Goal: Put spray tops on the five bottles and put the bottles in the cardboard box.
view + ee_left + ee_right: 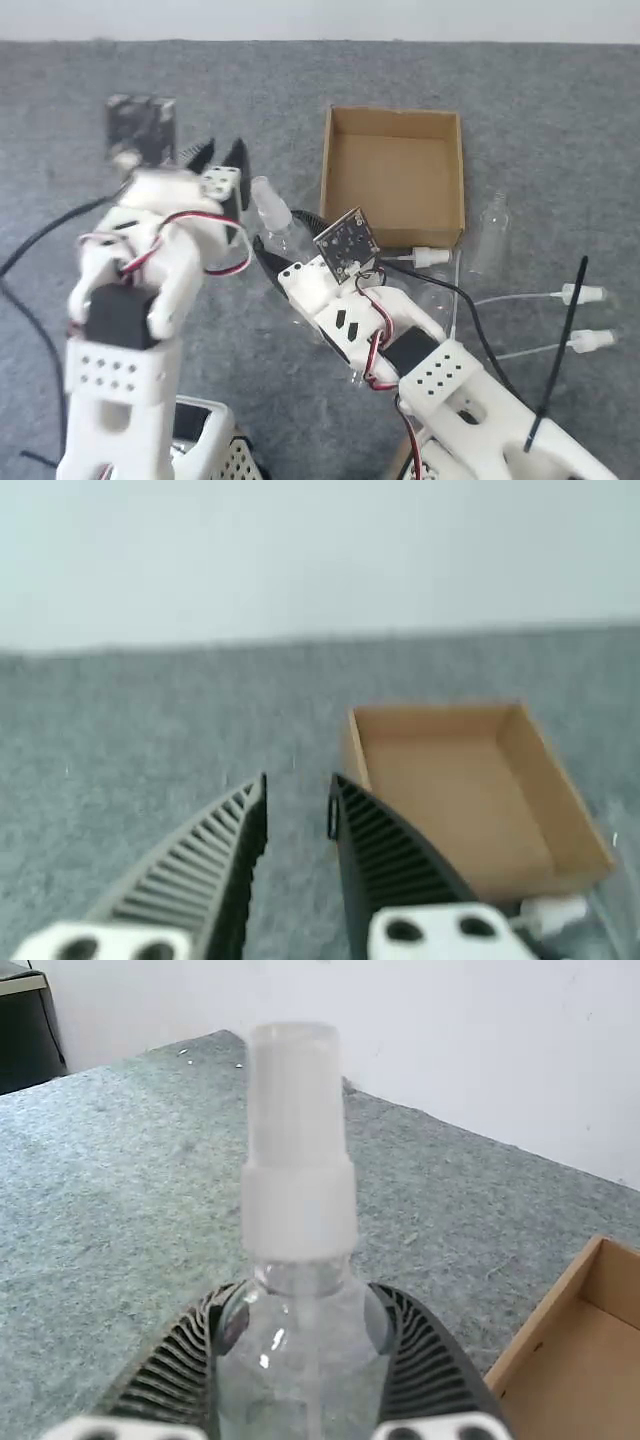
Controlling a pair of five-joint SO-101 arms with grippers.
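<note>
The grey desk point(560, 120) carries the open cardboard box point(393, 180), which lies ahead of the left jaws and off to one side of the right jaws. The right jaws are clenched on a clear bottle point(295, 1360), with a white spray top point(298, 1140) seated on its neck above them. The left jaws stand parted and empty, just beside that bottle. A second bottle point(492, 235) and loose spray tops point(585, 294) sit past the box, well apart from both jaws.
</note>
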